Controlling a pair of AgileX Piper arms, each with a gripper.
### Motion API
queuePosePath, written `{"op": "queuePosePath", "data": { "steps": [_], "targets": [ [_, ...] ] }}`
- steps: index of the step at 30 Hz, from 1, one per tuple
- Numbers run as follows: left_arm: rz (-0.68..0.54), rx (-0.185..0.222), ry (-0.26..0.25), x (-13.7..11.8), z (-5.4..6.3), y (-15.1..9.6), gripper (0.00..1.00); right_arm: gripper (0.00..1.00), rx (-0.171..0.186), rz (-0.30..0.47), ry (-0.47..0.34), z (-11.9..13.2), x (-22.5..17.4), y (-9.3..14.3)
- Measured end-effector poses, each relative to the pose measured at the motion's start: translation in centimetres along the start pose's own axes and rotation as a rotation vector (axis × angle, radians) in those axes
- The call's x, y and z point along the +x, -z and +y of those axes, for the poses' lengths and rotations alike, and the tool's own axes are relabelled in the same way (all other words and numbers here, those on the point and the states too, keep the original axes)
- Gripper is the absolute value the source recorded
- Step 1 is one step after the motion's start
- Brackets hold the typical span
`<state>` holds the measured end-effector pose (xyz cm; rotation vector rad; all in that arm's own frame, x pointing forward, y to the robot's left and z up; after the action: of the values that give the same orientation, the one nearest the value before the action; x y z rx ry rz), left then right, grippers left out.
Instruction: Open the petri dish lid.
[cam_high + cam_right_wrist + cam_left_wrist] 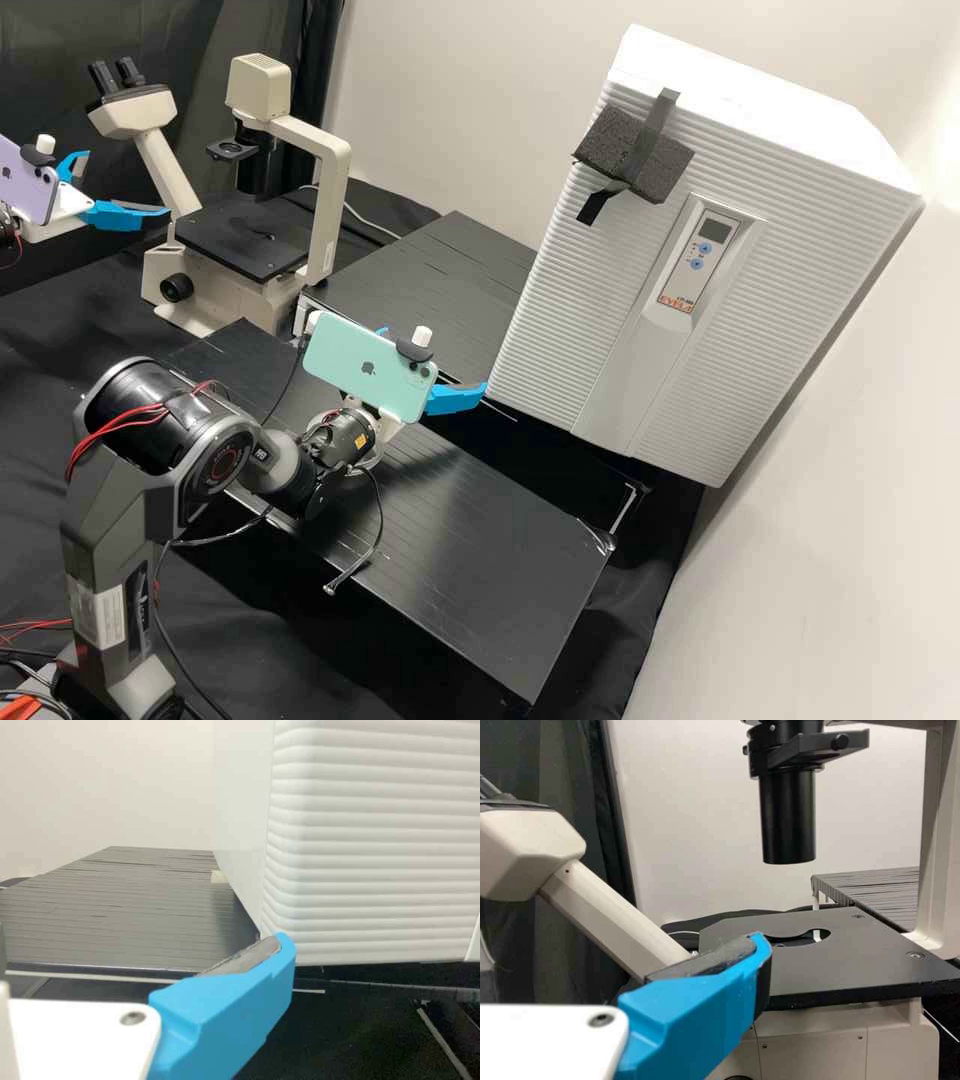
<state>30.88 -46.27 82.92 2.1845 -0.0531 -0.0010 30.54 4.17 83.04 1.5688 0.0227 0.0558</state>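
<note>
At the high view's upper left, my left gripper (127, 184) is beside the microscope (325, 165), its two blue fingers spread apart. In the left wrist view, a blue finger of the left gripper (622, 949) stands before the flat black microscope stage (840, 964), which has a rounded opening. My right gripper (437, 357) is held above the black bench (470, 540), open, near the lower left corner of the white ribbed cabinet (560, 330). In the right wrist view, the right gripper (142, 945) has a blue finger in front of that cabinet's corner (289, 870).
A raised black surface (430, 275) lies between microscope and cabinet. Black foam (640, 155) is taped to the cabinet's front. A black cylinder (787, 817) hangs over the microscope stage. A cable (375, 540) dangles from the right arm above the bench.
</note>
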Motion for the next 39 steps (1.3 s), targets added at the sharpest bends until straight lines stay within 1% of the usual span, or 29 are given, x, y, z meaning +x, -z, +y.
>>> {"op": "queuePosePath", "data": {
  "steps": [10,13,16,20,25,27,28,30,32,36,39],
  "targets": [
    [0.0,0.0,0.0,0.0,0.0,0.0,1.0,1.0,0.0,-0.003,0.003,-0.1,-0.2,-0.1],
    [0.0,0.0,0.0,0.0,0.0,0.0,1.0,1.0,0.001,-0.005,0.005,-0.2,-1.0,-0.2],
    [0.0,0.0,0.0,0.0,0.0,0.0,1.0,1.0,0.001,0.009,-0.008,-0.2,-2.4,-0.1],
    [0.0,0.0,0.0,0.0,0.0,0.0,1.0,1.0,0.002,0.059,-0.046,-0.1,-4.6,0.3],
    [0.0,0.0,0.0,0.0,0.0,0.0,1.0,1.0,0.009,0.121,-0.037,-1.2,-7.4,1.0],
    [0.0,0.0,0.0,0.0,0.0,0.0,1.0,1.0,0.003,0.135,-0.017,-1.8,-8.4,1.1],
    [0.0,0.0,0.0,0.0,0.0,0.0,1.0,1.0,-0.006,0.132,-0.005,-2.1,-8.9,1.0],
    [0.0,0.0,0.0,0.0,0.0,0.0,1.0,1.0,-0.01,0.13,0.016,-2.5,-9.6,1.0],
    [0.0,0.0,0.0,0.0,0.0,0.0,1.0,1.0,-0.018,0.106,0.027,-2.9,-10.6,0.6],
    [0.0,0.0,0.0,0.0,0.0,0.0,1.0,1.0,-0.022,0.08,0.016,-2.9,-11.9,0.1],
    [0.0,0.0,0.0,0.0,0.0,0.0,1.0,1.0,-0.017,0.079,0.001,-2.7,-12.8,0.1]
  ]
}}
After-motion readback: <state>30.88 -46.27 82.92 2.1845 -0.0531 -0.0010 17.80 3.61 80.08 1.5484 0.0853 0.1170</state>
